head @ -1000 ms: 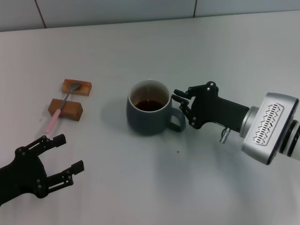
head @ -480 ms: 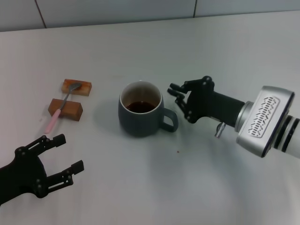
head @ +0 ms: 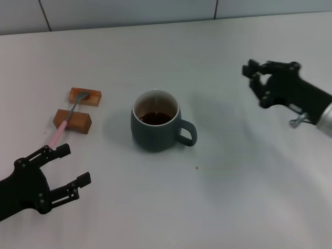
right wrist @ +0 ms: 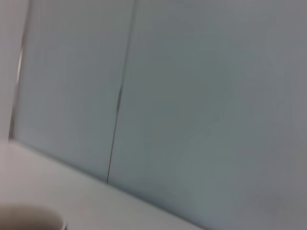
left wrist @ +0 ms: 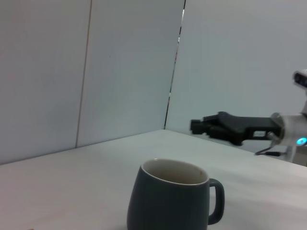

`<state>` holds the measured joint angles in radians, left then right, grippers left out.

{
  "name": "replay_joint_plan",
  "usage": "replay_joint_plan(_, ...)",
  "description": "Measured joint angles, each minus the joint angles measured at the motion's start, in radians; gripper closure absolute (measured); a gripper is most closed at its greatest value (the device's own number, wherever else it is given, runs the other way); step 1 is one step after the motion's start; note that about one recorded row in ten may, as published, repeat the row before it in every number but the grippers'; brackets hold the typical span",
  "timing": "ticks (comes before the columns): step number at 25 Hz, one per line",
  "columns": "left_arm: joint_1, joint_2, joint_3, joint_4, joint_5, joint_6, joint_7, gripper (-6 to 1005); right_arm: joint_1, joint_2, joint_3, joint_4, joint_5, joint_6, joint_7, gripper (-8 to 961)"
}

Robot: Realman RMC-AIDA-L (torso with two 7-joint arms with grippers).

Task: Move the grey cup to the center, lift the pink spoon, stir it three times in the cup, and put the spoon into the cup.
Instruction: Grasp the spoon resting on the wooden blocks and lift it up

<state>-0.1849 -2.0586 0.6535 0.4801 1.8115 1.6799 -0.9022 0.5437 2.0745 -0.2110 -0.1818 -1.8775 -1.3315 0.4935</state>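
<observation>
The left jaws stood open and empty, the right ones nearly shut. At far left the left gripper [head: 65, 171] hovered low, near the handle end of the pink spoon [head: 65, 123], which lay propped across two brown blocks [head: 72, 120]. The grey cup [head: 155, 127] sat mid-table on the center [head: 218, 176], dark liquid inside — handle toward the right gripper [head: 256, 78], well clear of it. Lifting the spoon probably called for pinching the pink handle squarely — the blocks leave room beneath.

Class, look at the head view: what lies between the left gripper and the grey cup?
Only bare white table separates the left gripper from the grey cup, per the head view.
</observation>
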Motion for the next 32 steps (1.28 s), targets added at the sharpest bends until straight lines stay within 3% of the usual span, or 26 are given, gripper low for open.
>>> replay_joint_plan(3,0.000,0.000,-0.020,0.000,0.000,0.000,0.005,153,-0.039,-0.005,-0.058,-0.065,-0.002,-0.071,0.120,810)
replay_joint_plan(7,-0.002,0.000,-0.042,0.000,0.000,0.001,0.006,153,-0.096,-0.006,-0.271,-0.169,-0.003,-0.120,0.293,802)
replay_joint_plan(8,-0.002,0.000,-0.044,0.000,0.000,0.002,0.006,153,-0.126,-0.006,-0.359,-0.219,-0.004,-0.132,0.361,755)
replay_joint_plan(11,-0.003,0.000,-0.049,0.000,0.000,0.006,0.006,153,-0.159,-0.004,-0.409,-0.262,-0.005,-0.154,0.391,614)
replay_joint_plan(18,0.002,0.000,-0.049,0.000,0.000,0.007,0.007,152,-0.266,0.006,-0.418,-0.368,-0.004,-0.275,0.395,335)
replay_joint_plan(24,0.004,-0.002,-0.051,0.000,0.000,0.000,0.006,152,-0.316,0.014,-0.411,-0.353,0.004,-0.282,0.260,259)
replay_joint_plan(32,0.002,-0.001,-0.052,0.000,0.000,-0.007,0.001,152,-0.319,0.012,-0.427,-0.354,-0.018,-0.299,0.242,258)
